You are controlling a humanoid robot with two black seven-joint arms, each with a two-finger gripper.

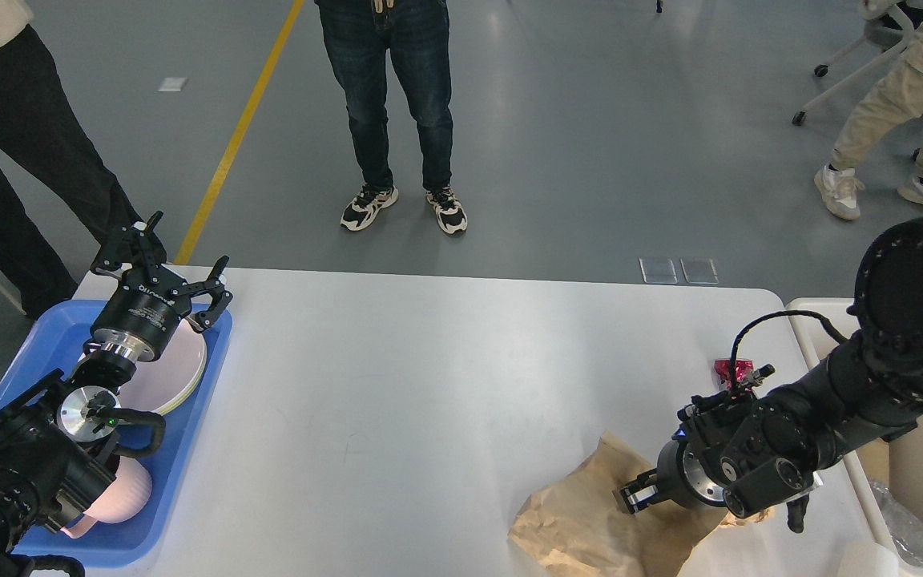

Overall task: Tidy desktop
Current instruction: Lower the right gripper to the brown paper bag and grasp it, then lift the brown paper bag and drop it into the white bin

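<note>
The white-grey desktop fills the middle of the head view. A crumpled brown paper bag lies at its front right. My right gripper is low, right at the bag's upper edge; its fingers are dark and I cannot tell whether they hold the paper. A small red shiny object lies behind the right arm. My left gripper is open and empty, raised over the far end of the blue tray.
The blue tray at the left holds a stack of pale pink plates and a pink bowl. A cream bin stands against the table's right edge. People stand on the floor beyond the far edge.
</note>
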